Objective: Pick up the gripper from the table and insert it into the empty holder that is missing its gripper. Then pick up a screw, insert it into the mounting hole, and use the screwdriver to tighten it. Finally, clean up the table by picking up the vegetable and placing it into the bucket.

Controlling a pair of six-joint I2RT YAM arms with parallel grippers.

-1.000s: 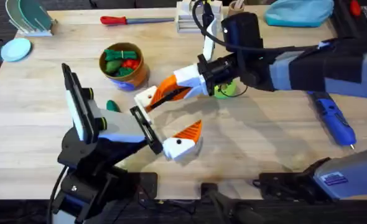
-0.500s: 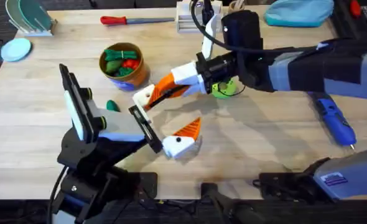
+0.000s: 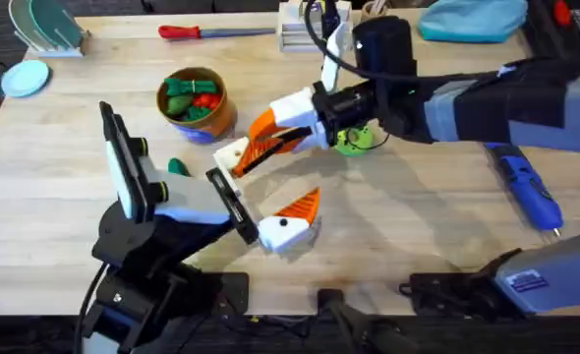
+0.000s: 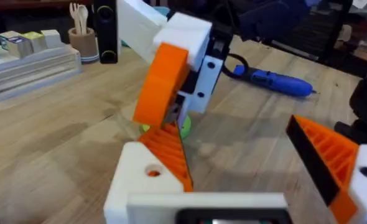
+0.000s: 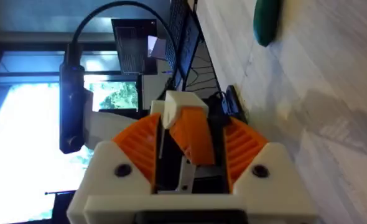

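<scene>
My right gripper (image 3: 267, 143) is shut on the gripper (image 3: 259, 149), an orange ribbed wedge (image 5: 193, 140). The wedge's end (image 4: 168, 151) sits against the holder (image 3: 231, 155), a white block (image 4: 143, 183) with a hole on my left arm's far jaw; how deep it sits I cannot tell. My left gripper (image 3: 263, 189) is wide open, its near jaw carrying an orange pad (image 3: 301, 206). The blue screwdriver (image 3: 530, 191) lies at the right. A dark-green vegetable (image 3: 178, 167) lies near the tan bucket (image 3: 218, 110).
The bucket holds green and red toy pieces. A light-green disc (image 3: 355, 141) lies under my right arm. A red-handled screwdriver (image 3: 200, 31) and a white rack (image 3: 303, 35) sit along the far edge, a pale-blue dish (image 3: 25, 78) at the far left.
My right gripper, still holding the wedge, has shifted slightly toward the far side at the holder. The left arm has barely moved.
</scene>
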